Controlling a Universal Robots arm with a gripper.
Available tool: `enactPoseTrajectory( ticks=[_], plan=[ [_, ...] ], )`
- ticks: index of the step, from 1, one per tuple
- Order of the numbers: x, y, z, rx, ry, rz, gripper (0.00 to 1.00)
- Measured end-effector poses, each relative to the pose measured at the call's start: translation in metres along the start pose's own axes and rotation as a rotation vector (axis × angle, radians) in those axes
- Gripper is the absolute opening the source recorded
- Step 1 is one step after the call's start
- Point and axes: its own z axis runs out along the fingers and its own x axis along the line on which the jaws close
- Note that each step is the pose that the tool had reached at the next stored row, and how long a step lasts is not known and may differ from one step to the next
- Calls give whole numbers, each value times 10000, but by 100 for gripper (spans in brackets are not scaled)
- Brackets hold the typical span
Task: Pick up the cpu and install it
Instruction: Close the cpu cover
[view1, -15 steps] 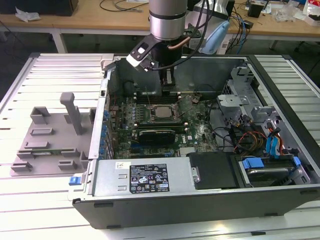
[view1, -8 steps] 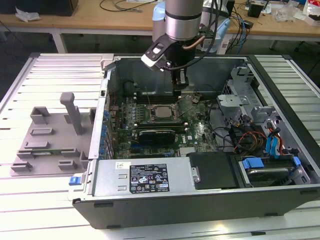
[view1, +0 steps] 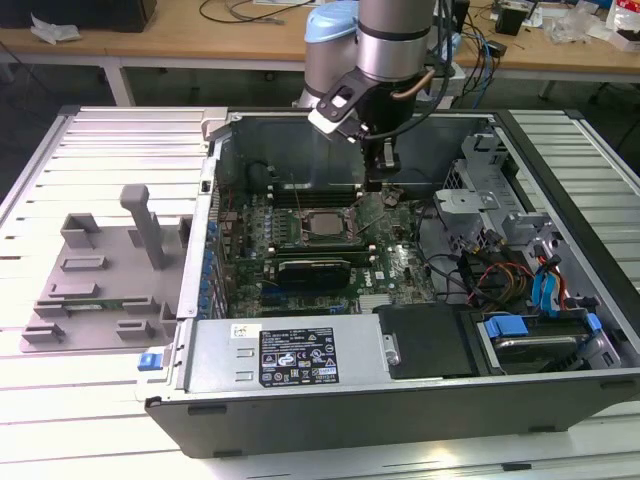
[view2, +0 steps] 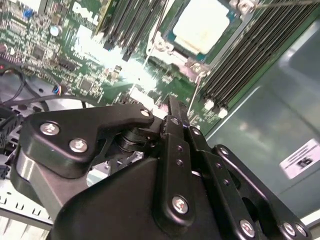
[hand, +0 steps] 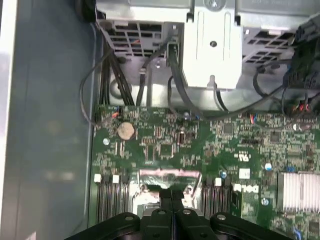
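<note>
Your silver-and-blue arm (view1: 390, 40) points straight down; its black two-finger gripper (view1: 383, 168) hangs vertical, fingers (hand: 165, 198) pressed together.

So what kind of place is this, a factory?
Probably a robotics lab or workshop: a robot arm hangs over an open computer case on a slatted metal table, with a cable-strewn wooden bench behind.

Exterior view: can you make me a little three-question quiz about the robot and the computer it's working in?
1. Fill in: the grey tray lies on the exterior view's ____ of the open case.
2. Where does the cpu lie? A on the grey tray; B on the green board; C on the floor.
3. True or false: the gripper is holding the cpu.
Key: 1 left; 2 B; 3 false.
</note>
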Motion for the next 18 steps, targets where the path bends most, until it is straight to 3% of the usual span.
enactPoseTrajectory(
  ticks=[8, 9, 18],
  plan=[
    [-11, 238, 13, 10, 1, 0, 11],
    [-13, 299, 17, 12, 2, 0, 11],
    [-14, 303, 16, 13, 1, -4, 11]
  ],
)
